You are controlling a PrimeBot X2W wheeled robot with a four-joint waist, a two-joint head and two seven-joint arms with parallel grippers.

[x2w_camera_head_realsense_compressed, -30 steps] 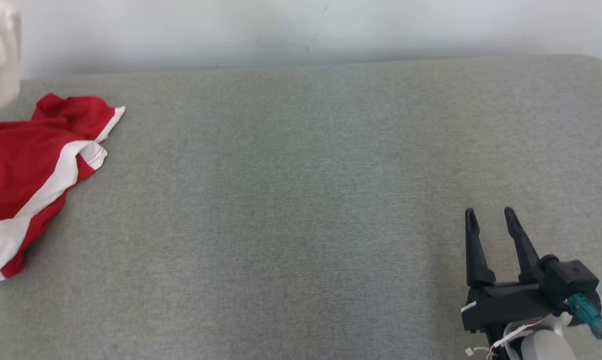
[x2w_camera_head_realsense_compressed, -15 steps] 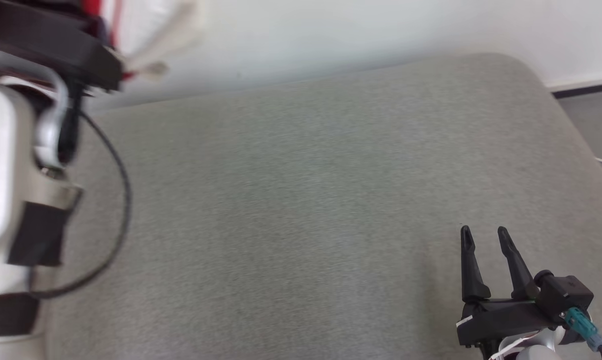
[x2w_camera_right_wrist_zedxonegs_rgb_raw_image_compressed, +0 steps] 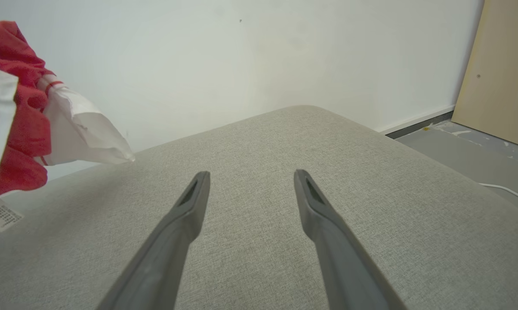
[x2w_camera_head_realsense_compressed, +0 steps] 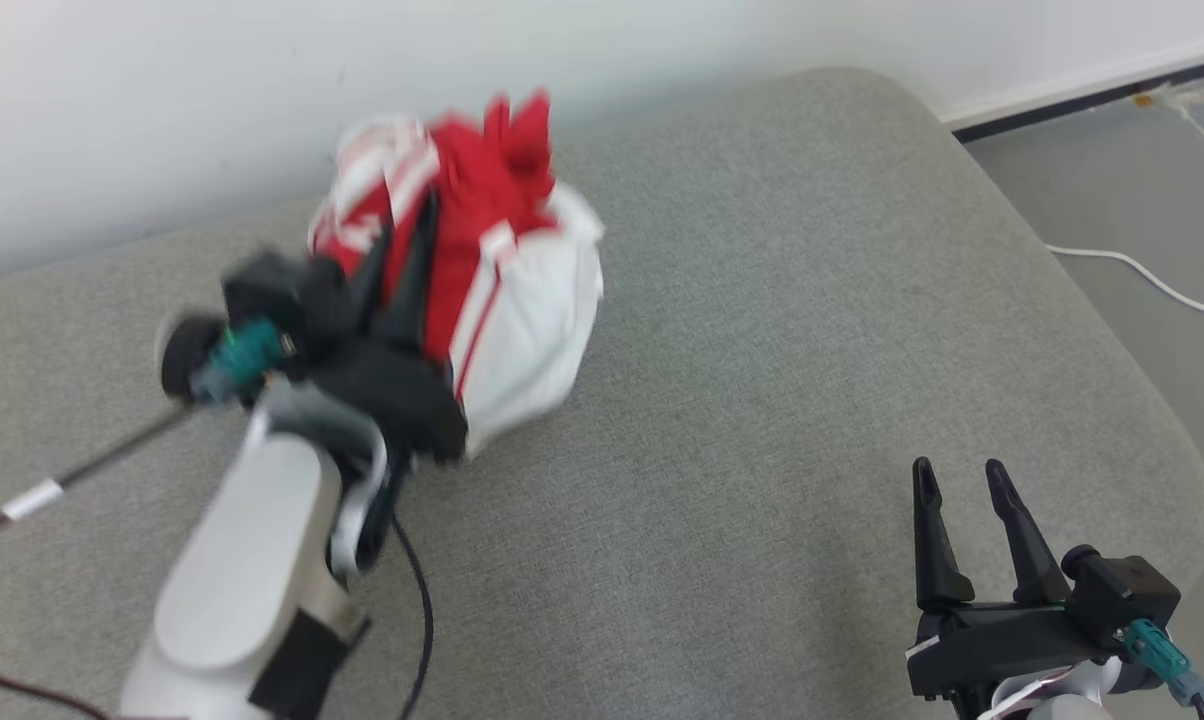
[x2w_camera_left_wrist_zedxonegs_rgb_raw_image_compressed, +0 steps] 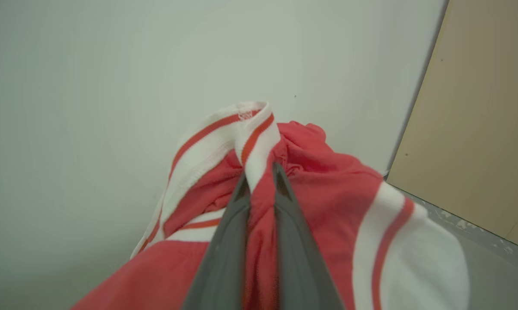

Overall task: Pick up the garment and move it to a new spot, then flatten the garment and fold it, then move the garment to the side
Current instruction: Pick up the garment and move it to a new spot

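The red and white garment hangs bunched above the grey surface, with my left gripper shut on a fold of it. In the left wrist view the two fingers pinch the red cloth of the garment near a white striped hem, at my left gripper. Part of the garment also shows at the left of the right wrist view, lifted off the surface. My right gripper stands open at the lower right, nothing between its fingers; in its own view my right gripper is over bare cloth.
The grey padded surface has a rounded right end, with grey floor and a white cable beyond it. A white wall runs behind. A tan panel stands at the right.
The head camera has swung right. My left arm has come into view carrying the garment, which was already in my left gripper a second ago. The right gripper stays open.
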